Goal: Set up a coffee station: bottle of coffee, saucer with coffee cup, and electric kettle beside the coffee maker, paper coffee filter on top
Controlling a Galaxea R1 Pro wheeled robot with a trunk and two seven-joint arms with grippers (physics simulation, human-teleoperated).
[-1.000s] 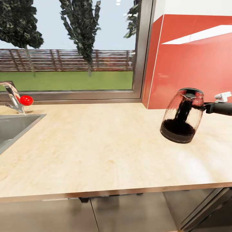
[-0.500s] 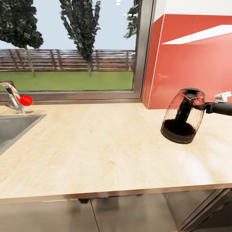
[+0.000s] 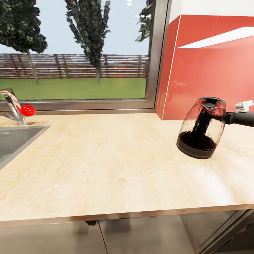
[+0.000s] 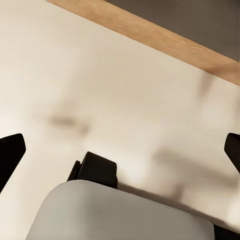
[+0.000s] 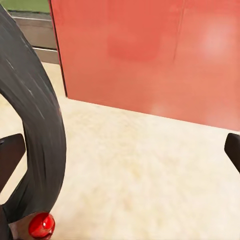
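The right gripper (image 5: 120,150) has its fingertips spread wide at the frame edges of its wrist view, over pale countertop, with the electric kettle (image 3: 201,127) handle curving just beside one finger. The left gripper (image 4: 120,150) is likewise spread apart, clasping nothing, above a pale surface with a wooden edge. In the head view the glass kettle sits upright on the beige countertop (image 3: 106,158), near the red backsplash (image 3: 208,70). A steel sink (image 3: 14,141) and faucet (image 3: 14,106) lie together at the left, beneath a window (image 3: 77,53) showing trees, fence and lawn.

Bright daylight from the window (image 3: 81,53) — soft shadows, slight blur.
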